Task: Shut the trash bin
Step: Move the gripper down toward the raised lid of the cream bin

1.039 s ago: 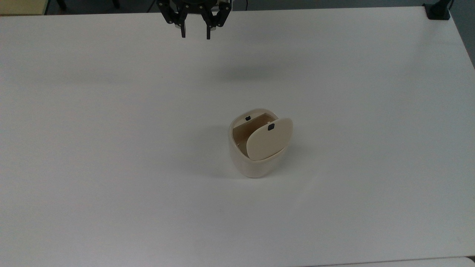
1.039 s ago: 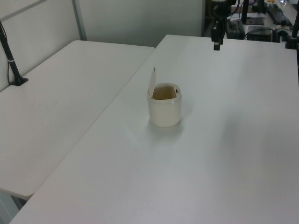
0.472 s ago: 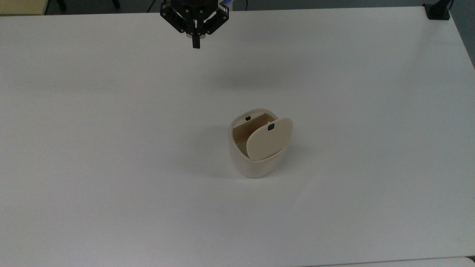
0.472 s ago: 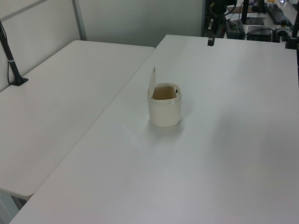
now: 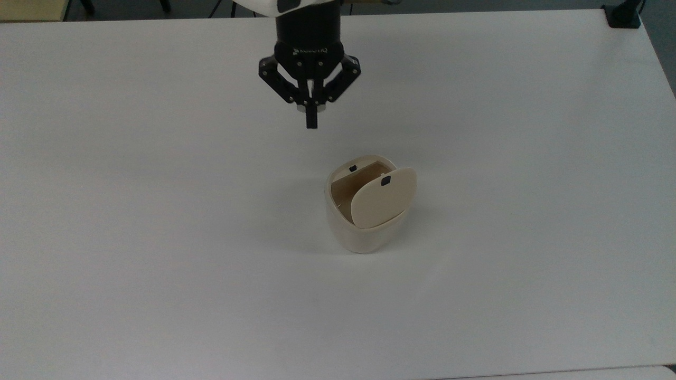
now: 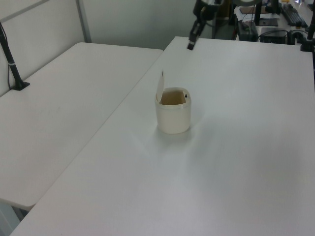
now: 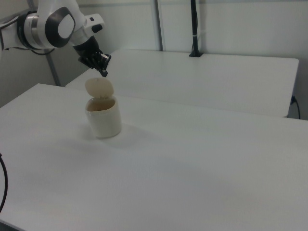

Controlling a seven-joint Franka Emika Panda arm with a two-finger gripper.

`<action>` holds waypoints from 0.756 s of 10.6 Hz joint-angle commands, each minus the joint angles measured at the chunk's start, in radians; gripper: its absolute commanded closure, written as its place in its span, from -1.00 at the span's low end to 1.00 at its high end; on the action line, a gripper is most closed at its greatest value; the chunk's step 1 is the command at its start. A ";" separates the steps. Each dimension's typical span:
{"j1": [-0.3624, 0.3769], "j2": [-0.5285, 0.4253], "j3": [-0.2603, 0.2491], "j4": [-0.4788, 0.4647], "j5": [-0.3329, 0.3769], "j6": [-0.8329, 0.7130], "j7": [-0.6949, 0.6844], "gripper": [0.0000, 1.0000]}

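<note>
The trash bin (image 5: 364,232) (image 6: 173,118) (image 7: 104,120) is a small cream-beige tub standing near the middle of the white table (image 5: 158,237). Its flat lid (image 5: 383,198) (image 6: 160,86) (image 7: 98,87) stands up on its hinge, so the brown inside is exposed. A small black square mark (image 5: 385,180) sits near the lid's top edge. My black gripper (image 5: 311,124) (image 6: 190,46) (image 7: 104,73) hangs in the air apart from the bin, above and left of it in the top view. Its fingers are pressed together, shut on nothing.
A second white table (image 6: 64,108) adjoins this one on the left view's left. A black clamp (image 5: 623,16) sits at the top view's far right table corner. A black post (image 7: 194,29) rises from the other table in the right view.
The gripper went from open to shut, then travelled down and right in the top view, coming much closer to the bin. The bin and its lid have not moved.
</note>
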 commanded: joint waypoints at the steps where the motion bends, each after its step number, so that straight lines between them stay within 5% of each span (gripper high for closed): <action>1: 0.069 0.074 -0.007 0.024 -0.002 0.223 0.007 1.00; 5: 0.129 0.174 -0.007 0.024 -0.018 0.462 -0.006 1.00; 8: 0.134 0.188 -0.007 0.016 -0.015 0.489 -0.054 1.00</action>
